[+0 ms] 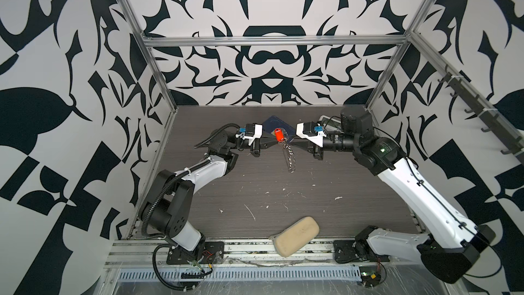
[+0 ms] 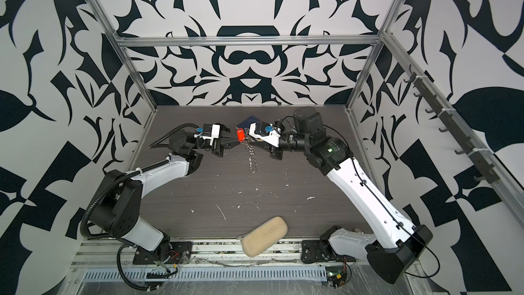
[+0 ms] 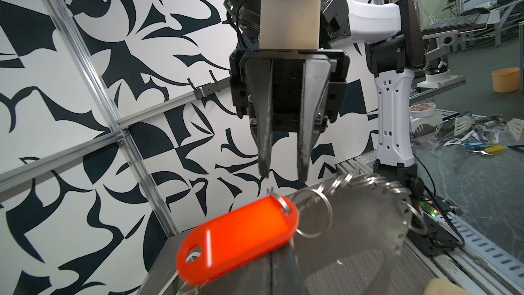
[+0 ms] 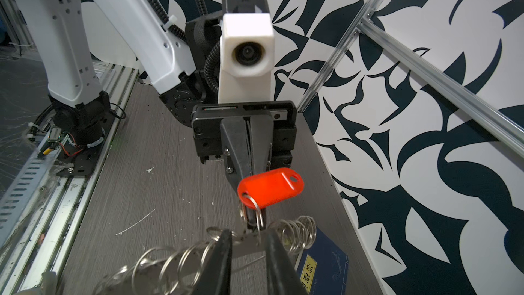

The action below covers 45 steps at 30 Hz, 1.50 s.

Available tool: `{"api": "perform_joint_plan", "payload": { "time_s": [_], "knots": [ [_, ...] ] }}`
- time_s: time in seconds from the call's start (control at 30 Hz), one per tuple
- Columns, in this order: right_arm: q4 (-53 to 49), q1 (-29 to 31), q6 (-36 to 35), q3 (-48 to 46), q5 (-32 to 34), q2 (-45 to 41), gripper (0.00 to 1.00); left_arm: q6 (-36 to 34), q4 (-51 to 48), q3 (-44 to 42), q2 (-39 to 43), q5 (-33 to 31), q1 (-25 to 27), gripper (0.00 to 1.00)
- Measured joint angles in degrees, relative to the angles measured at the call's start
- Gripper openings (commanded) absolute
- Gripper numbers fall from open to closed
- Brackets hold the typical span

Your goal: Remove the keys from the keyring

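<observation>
The keyring is a flat grey hoop fringed with small silver rings. It hangs edge-on in both top views, above the table and between the two arms. The keys' red-orange tag lies on top of my left gripper. That gripper is shut at the hoop's upper edge, and the tag hides the exact contact. The right gripper faces it with jaws apart, its fingertips at the hoop's top edge beside the tag's ring. Nothing is clamped between them. The metal keys themselves are hidden.
A blue booklet lies on the dark wood table behind the hoop, near the back wall. A beige oblong pad rests at the table's front edge. White flecks dot the tabletop. Patterned walls with aluminium rails enclose three sides.
</observation>
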<state>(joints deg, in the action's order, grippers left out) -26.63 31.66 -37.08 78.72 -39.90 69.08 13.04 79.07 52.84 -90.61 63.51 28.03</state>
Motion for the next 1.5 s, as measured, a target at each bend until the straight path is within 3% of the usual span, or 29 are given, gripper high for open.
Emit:
{"api": "perform_joint_plan", "payload": {
  "time_s": [0.6, 0.9, 0.97, 1.1, 1.13, 1.17, 1.2, 1.27, 1.5],
  "knots": [
    [-3.7, 1.3, -3.2, 1.3, 2.7, 2.8, 0.18, -1.6, 0.5, -1.9, 0.0, 1.1, 0.1, 0.00],
    [-5.4, 1.8, -4.0, 1.8, 3.2, 3.3, 0.09, -2.0, 0.5, -1.9, 0.0, 1.5, 0.1, 0.00],
    [-5.7, 1.8, -4.2, 2.1, 3.3, 3.4, 0.00, -2.0, 0.5, -1.9, 0.0, 1.7, 0.1, 0.00],
    [-6.5, 1.9, -4.7, 2.8, 3.5, 3.7, 0.00, -2.1, 0.5, -1.9, 0.0, 1.9, 0.3, 0.00],
    [-6.5, 1.9, -4.7, 2.8, 3.5, 3.7, 0.00, -2.1, 0.5, -1.9, 0.0, 1.9, 0.3, 0.03],
    [-6.6, 2.0, -4.7, 2.8, 3.7, 3.7, 0.00, -2.2, 0.5, -1.9, 0.0, 1.9, 0.3, 0.16],
    [-6.6, 2.0, -4.7, 2.8, 3.9, 3.7, 0.00, -2.3, 0.5, -1.9, 0.0, 1.9, 0.3, 0.22],
    [-6.8, 2.1, -4.9, 2.8, 4.7, 3.7, 0.00, -2.1, 0.9, -2.4, 0.0, 1.6, 0.3, 0.30],
    [-8.9, 2.2, -6.5, 3.2, 7.8, 3.7, 0.00, -2.6, 1.4, -6.7, 0.2, -0.3, -0.2, 0.38]
  ]
}}
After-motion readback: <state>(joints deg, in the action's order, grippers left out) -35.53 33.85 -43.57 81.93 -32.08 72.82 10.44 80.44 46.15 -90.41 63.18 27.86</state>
